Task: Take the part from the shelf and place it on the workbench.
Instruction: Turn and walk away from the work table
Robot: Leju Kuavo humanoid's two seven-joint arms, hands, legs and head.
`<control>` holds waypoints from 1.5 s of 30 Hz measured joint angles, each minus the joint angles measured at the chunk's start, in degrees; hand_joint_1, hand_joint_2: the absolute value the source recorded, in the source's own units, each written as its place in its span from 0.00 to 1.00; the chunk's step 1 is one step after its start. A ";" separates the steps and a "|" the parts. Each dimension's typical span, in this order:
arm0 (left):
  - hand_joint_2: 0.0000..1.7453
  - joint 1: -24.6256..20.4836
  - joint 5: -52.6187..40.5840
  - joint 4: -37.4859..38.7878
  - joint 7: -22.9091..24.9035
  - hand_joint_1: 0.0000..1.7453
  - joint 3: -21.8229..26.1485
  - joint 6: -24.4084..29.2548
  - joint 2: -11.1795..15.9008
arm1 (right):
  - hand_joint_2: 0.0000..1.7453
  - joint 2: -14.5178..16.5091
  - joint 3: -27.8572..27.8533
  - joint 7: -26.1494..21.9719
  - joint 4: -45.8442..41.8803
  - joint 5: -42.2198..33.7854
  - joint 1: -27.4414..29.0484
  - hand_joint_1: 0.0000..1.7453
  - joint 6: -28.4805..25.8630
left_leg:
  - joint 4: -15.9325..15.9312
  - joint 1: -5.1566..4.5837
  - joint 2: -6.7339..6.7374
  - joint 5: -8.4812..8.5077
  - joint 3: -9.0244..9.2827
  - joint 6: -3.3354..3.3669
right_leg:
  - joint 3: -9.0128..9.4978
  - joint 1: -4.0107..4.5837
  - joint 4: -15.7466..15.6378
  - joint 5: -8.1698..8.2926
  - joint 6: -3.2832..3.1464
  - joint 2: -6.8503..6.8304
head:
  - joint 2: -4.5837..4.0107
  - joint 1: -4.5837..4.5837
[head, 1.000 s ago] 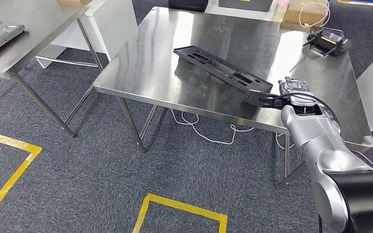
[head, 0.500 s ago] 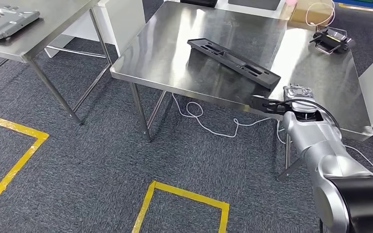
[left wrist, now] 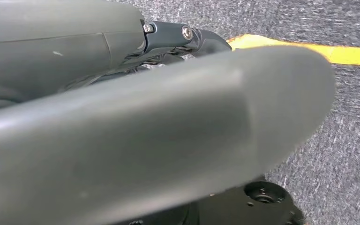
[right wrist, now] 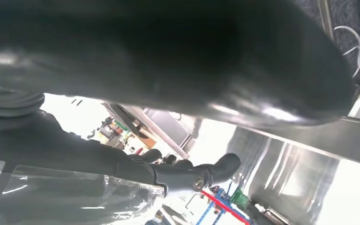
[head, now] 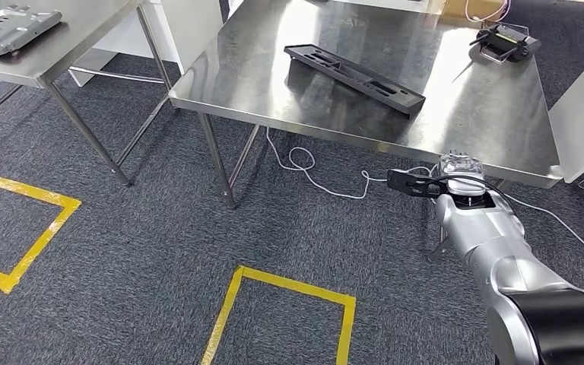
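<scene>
The right hand (head: 426, 185) reaches out with dark fingers (head: 404, 182) extended and empty, below the front edge of the shiny stainless-steel workbench (head: 471, 122), on which the long black plastic part (head: 353, 77) lies flat; the left hand's (left wrist: 136, 126) fingers cannot be judged.

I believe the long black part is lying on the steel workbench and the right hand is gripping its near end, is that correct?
Not quite. The long black part does lie on the steel workbench, but the right hand is not gripping it. In the head view the hand sits below the bench's front edge, well apart from the part, with its dark fingers holding nothing.
</scene>
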 joint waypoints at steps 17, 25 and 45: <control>0.00 -0.33 -0.99 0.00 -0.33 0.00 0.02 -1.51 -0.16 | 0.00 -0.61 -6.37 6.67 1.05 -7.64 13.91 0.00 -14.53 | -12.46 -0.31 -0.28 7.22 5.43 3.33 | -7.26 0.19 18.11 -8.20 1.93 0.28 | 0.00 0.27; 0.00 -0.28 -2.00 -0.08 -1.34 0.00 -0.04 -2.55 -0.84 | 0.75 0.59 -15.68 7.93 3.27 -10.76 27.93 0.00 -25.00 | -13.43 -0.73 -0.03 12.36 2.14 1.39 | 4.95 1.45 -0.16 -5.77 0.78 0.40 | 0.00 -0.15; 0.00 -2.66 -6.08 -0.70 -1.89 0.00 -1.13 -2.90 -1.15 | 0.00 6.78 -32.66 2.38 10.96 -21.32 47.54 0.00 -13.75 | -15.00 0.60 1.05 -0.56 16.05 2.51 | -9.78 -0.19 11.56 -2.59 2.11 -0.22 | 0.00 0.27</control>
